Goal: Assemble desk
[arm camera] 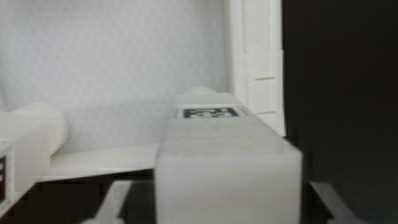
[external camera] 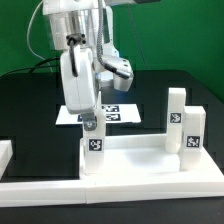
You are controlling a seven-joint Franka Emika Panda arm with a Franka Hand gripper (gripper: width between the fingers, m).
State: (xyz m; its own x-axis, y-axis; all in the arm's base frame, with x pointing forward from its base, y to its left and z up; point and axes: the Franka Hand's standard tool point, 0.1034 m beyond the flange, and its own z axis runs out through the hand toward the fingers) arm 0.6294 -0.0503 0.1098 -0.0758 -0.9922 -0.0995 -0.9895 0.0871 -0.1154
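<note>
While the arm leans in over the work area, the gripper (external camera: 88, 118) hangs directly above a short white leg (external camera: 94, 150) that stands upright at one corner of the tabletop (external camera: 140, 160). The tabletop lies near the table's front, just behind a long white border rail (external camera: 120, 188), with its raised rim facing up, presumably so the corner sockets are open to take legs from above. Two more legs (external camera: 184, 125) already stand at the exterior view's right end of the tabletop, each showing a black-and-white tag. The marker board (external camera: 118, 113) lies flat behind the arm.

In the wrist view the top of the near leg (arm camera: 222, 165) fills the lower middle, with its tag (arm camera: 208, 112) readable beyond it, and the fingers show on both sides of the leg. Whether the jaws are clamped on the leg or have let go cannot be told from either view; they appear close around its top.

Judgement: the step in hand is seating or twisting this leg into its socket. A fourth leg is not visible.
</note>
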